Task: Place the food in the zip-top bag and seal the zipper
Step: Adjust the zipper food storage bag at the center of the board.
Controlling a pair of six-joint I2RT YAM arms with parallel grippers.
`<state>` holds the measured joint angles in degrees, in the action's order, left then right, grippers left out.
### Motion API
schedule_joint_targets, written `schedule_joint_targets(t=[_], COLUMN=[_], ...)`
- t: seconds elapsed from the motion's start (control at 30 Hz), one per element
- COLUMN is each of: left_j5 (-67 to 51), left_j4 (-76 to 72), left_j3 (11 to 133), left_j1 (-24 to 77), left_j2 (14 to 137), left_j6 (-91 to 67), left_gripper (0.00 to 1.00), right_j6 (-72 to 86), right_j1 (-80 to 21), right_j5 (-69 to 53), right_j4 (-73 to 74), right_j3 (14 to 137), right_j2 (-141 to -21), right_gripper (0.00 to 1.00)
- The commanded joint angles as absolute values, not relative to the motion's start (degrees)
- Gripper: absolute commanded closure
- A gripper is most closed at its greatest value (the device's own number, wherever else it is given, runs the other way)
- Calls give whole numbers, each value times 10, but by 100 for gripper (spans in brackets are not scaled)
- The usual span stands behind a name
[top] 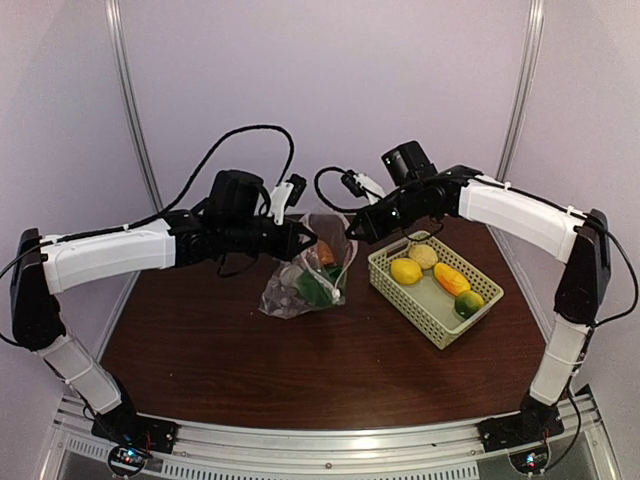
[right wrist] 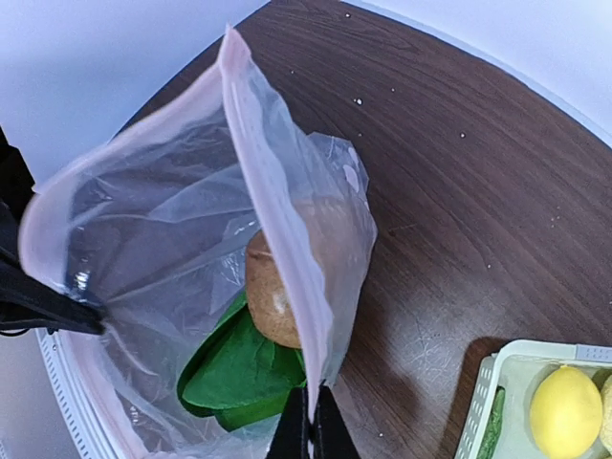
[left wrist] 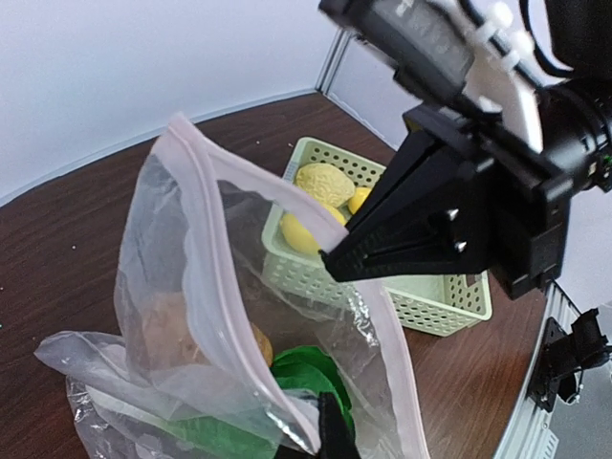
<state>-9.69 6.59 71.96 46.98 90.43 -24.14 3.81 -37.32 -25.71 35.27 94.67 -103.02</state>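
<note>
The clear zip-top bag hangs over the table, its mouth held open between both grippers. My left gripper is shut on the bag's left rim; its fingertips show at the bottom of the left wrist view. My right gripper is shut on the opposite rim. The pinkish zipper strip runs along the mouth. Inside lie a brown round piece and the green leafy vegetable. A lemon, potato and an orange piece lie in the basket.
The pale green lattice basket stands on the brown table to the right of the bag, and also holds a green piece. It shows behind the bag in the left wrist view. White walls close in at the back and sides.
</note>
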Motion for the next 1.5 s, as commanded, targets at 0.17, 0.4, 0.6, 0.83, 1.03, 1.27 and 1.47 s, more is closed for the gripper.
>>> schedule_joint_targets(t=[0.17, 0.4, 0.6, 0.83, 1.03, 1.27, 1.47], left_j5=[139, 202, 190, 46, 26, 0, -65], left_j4=[251, 322, 288, 248, 228, 239, 204], left_j3=[856, 952, 941, 889, 863, 857, 823], left_j1=[467, 475, 475, 475, 474, 473, 467], left_j2=[881, 924, 916, 940, 955, 969, 959], left_j6=[-246, -176, -131, -148, -134, -102, -109], left_gripper=[100, 100, 100, 100, 100, 100, 100], right_j6=[-22, -19, -17, -10, -46, -98, -221], right_j1=[-387, -394, -400, -404, -386, -283, -207], right_j5=[-161, -184, -230, -276, -228, -204, -176], right_j4=[446, 456, 440, 427, 437, 425, 465], right_j3=[1195, 1221, 1181, 1099, 1028, 868, 845], right_j2=[-1028, -1055, -1063, -1054, -986, -918, -946], right_gripper=[100, 100, 100, 76, 41, 40, 40])
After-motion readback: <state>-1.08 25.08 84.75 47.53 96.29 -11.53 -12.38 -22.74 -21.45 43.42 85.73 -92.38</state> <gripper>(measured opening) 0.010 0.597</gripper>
